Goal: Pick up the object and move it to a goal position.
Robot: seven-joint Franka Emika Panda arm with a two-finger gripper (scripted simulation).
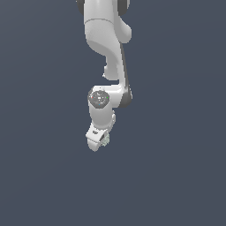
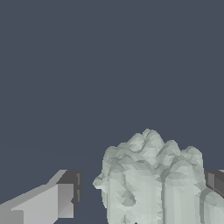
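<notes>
While the white arm [image 1: 108, 53] hangs downward, its tool [image 1: 98, 142] sits spread beside the grey-green chunk [image 2: 153, 179].

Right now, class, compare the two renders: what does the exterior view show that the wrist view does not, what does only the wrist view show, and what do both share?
Only the exterior view shows the white arm reaching down from the top edge, with its wrist joint and the whole gripper.

Only the wrist view shows the chunk's lumpy, faceted surface close up, and a visible gap between it and one of the fingers.

Both show the pale grey-green chunk at the gripper and the same plain dark blue-grey background.
</notes>
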